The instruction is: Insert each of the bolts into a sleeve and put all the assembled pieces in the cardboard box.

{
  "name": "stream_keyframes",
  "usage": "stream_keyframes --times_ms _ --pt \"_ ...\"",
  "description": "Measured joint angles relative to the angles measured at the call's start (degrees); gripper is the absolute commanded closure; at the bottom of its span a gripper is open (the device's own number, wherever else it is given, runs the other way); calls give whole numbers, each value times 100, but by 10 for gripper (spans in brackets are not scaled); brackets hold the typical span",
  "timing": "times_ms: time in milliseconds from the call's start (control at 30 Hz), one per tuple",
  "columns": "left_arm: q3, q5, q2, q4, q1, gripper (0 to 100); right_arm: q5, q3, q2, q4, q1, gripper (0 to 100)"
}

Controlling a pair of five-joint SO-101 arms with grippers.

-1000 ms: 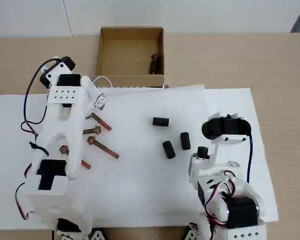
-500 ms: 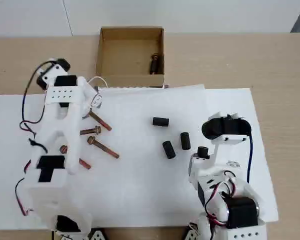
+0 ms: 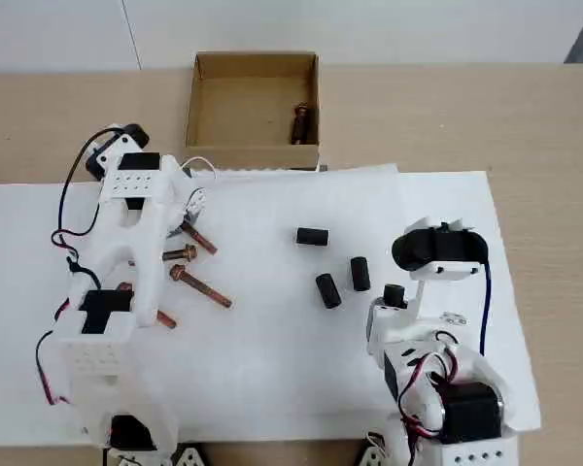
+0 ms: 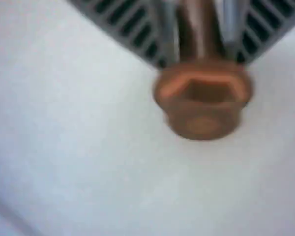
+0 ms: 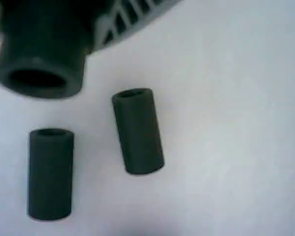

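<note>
The bolt [image 4: 202, 105] was clamped by its shank in the left gripper [image 4: 200, 55], head outward, above the white sheet [image 3: 272, 369]. The right gripper [image 3: 395, 303] was closed on a sleeve [image 5: 39, 59] — bore facing out — well apart from the bolt. Likely fault: the bolt tilts in the pads and jams against the sleeve's rim — or either part slips free before reaching the box [image 3: 189, 107].

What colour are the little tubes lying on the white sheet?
Black. The sleeves show best in the right wrist view.
</note>
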Motion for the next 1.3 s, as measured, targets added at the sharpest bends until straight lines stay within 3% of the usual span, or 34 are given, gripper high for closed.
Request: stream_keyframes --times_ms 200,300,633,833,1033,1300 --pt "-70 0 9 35 0 995 0 0 0 0 0 995" --pt "-440 0 44 431 -18 995 0 0 0 0 0 995" --pt "-3209 -422 53 2611 738 995 246 -914 -44 114 -26 995" --pt "-4642 -1011 0 2901 1116 995 378 -1152 -70 448 -360 995" --pt "-4642 -1609 -923 2919 1609 995 387 -1152 -62 448 -360 995" --pt "-3464 -1873 -2356 2919 1925 995 404 -1152 -79 501 -695 995"
